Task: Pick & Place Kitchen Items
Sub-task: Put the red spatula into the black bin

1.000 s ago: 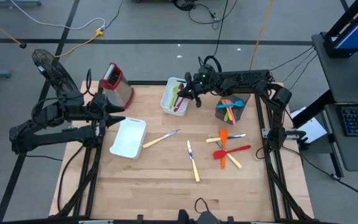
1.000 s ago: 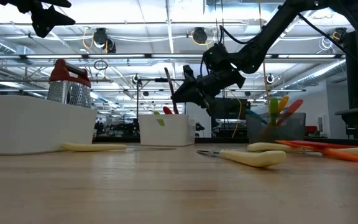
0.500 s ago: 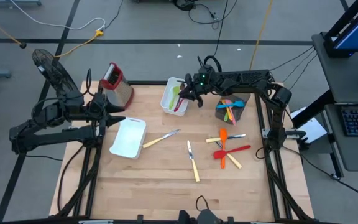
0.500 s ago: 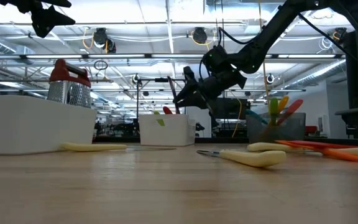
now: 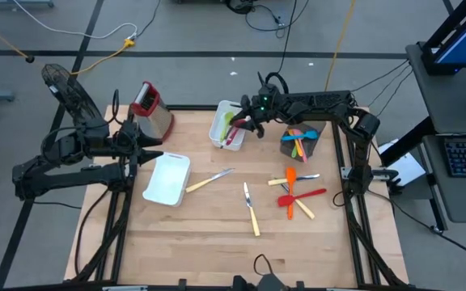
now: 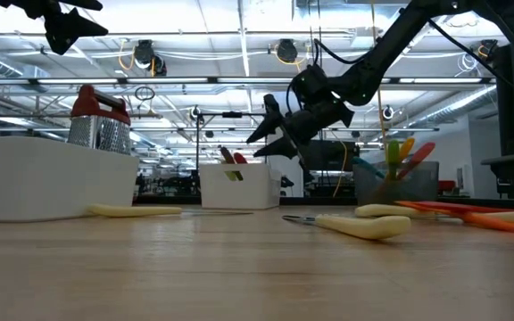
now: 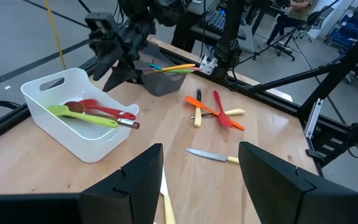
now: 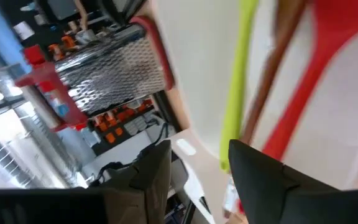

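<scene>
Utensils lie in the white tray (image 5: 219,129) at the worktop's (image 5: 217,234) far edge: a green spatula (image 7: 82,116), a brown wooden spoon (image 7: 104,117) and a red spoon (image 7: 107,110). Above it hangs the right hand (image 5: 247,125), fingers parted and holding nothing. The left hand (image 5: 146,145) waits open and empty beside the grater (image 5: 152,109). More cutlery lies scattered on the worktop.

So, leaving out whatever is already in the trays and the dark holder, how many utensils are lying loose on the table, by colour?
cream-handled cutlery: 4
orange spatula: 1
red spatula: 1
total: 6
</scene>
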Robot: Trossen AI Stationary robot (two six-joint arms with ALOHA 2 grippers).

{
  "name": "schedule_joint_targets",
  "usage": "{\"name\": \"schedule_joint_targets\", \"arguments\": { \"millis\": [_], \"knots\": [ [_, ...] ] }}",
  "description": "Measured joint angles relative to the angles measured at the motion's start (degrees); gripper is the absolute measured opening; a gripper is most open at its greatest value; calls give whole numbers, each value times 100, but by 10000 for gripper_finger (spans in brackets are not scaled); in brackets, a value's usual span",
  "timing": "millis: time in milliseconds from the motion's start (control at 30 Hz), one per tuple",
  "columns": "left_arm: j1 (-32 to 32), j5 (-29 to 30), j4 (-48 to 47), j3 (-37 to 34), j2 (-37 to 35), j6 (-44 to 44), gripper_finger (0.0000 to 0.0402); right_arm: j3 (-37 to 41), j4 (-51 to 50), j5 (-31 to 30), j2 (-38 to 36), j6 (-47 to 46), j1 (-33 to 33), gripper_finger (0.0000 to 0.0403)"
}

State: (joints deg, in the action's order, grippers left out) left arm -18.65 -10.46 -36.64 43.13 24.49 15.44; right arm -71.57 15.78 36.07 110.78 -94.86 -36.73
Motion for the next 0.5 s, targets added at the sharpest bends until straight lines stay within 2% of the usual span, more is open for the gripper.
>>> {"name": "schedule_joint_targets", "arguments": {
  "millis": [233, 500],
  "knots": [
    [0, -2, -2, 0, 0, 4, 216, 1, 317, 353, -272, 125, 40, 146],
    [0, 57, -9, 0, 0, -264, 216, 4, 286, 761, -1025, 750, 315, 129]
  ]
}}
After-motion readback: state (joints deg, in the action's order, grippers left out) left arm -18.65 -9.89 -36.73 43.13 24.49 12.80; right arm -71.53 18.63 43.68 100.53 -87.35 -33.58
